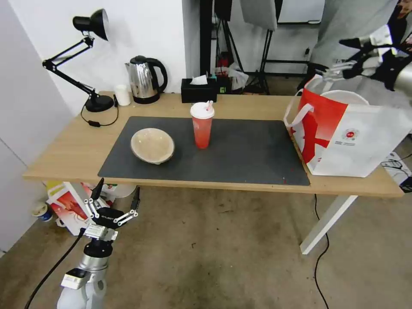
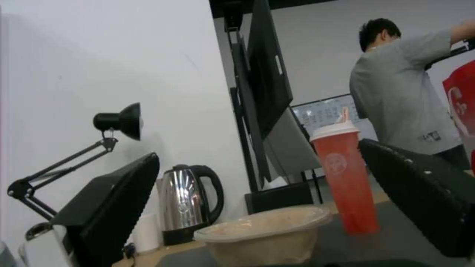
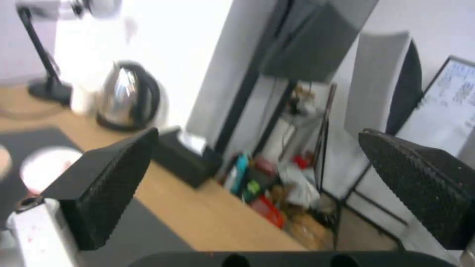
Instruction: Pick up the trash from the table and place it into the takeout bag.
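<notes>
Now, a long light-wood desk (image 1: 64, 150) with a dark grey mat (image 1: 240, 150) spans the head view, its far-right end taken up by the boxy white-and-red takeout bag (image 1: 343, 133), mouth open upward and a pale round rim showing inside.

Raised high on the right, the robot's right arm reaches across above the bag's rear edge, its right gripper (image 1: 343, 56) pointing leftward with jaws spread wide and nothing between them. From that wrist, the two black fingers (image 3: 104, 181) frame only the desk's back edge, a black tissue box (image 3: 183, 159) and floor clutter beyond; the bag sits below the jaws.

Low on the left, the left arm reaches in from the picture's bottom edge in front of the desk, its fingers a little above table-top height. The left gripper (image 1: 116, 198) points up and forward, jaws wide and empty. Through that wrist's view, the shallow beige bowl (image 2: 265, 233) lies ahead between the two fingers (image 2: 111, 207), well apart from them, on the mat; the red drink cup (image 2: 346, 181) with white lid and straw stands upright just beyond it, nearer the right-hand finger.

Behind these, a steel kettle (image 1: 146, 79), a black desk lamp (image 1: 86, 60) and a small white cup (image 1: 122, 95) line the desk's back edge.
</notes>
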You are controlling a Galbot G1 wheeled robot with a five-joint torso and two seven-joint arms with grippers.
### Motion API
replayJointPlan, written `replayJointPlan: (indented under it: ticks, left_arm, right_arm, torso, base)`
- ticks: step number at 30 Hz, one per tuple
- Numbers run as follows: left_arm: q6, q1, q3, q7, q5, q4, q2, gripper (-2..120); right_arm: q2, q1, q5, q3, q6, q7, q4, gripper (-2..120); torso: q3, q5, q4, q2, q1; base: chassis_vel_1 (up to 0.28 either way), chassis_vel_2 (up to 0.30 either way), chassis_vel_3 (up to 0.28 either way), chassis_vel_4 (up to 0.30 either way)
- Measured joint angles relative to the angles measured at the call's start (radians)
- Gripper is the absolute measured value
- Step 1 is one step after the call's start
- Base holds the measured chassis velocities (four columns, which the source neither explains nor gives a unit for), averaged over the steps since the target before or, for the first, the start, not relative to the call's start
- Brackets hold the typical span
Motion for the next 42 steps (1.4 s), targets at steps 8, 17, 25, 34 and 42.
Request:
replayJointPlan:
  ticks: [8,17,25,34,42]
  left_arm:
    - [-0.001,0.001,-0.001,0.000,-0.001,0.003,0.000,100]
    - [-0.001,-0.008,-0.001,-0.002,-0.002,0.009,-0.001,100]
    - [-0.002,-0.008,-0.008,-0.003,-0.008,0.016,-0.001,100]
    - [-0.002,-0.005,-0.018,-0.003,-0.013,0.016,-0.001,100]
    - [-0.003,-0.015,-0.014,-0.005,-0.013,0.026,-0.001,100]
  right_arm:
    - [0.037,-0.099,0.014,0.066,0.032,0.112,0.158,100]
    - [0.116,-0.381,-0.052,0.239,0.072,0.220,0.342,100]
    - [0.242,-0.537,-0.180,0.246,0.124,0.285,0.410,100]
    - [0.332,-0.634,-0.314,0.232,0.198,0.295,0.408,100]
    - [0.499,-0.840,-0.544,0.221,0.360,0.290,0.380,100]
  torso:
    - [0.000,0.0001,0.0000,0.000,0.000]
    - [0.000,0.0007,-0.0004,0.000,0.000]
    - [0.000,0.0002,0.0001,0.000,0.000]
    - [0.000,0.0000,0.0000,0.000,0.000]
    - [0.000,0.0003,-0.0001,0.000,0.000]
  base:
    - [0.000,0.000,0.000,0.000]
    - [0.000,0.000,0.000,0.000]
    - [0.000,0.000,0.000,0.000]
    - [0.000,0.000,0.000,0.000]
    - [0.000,0.000,0.000,0.000]
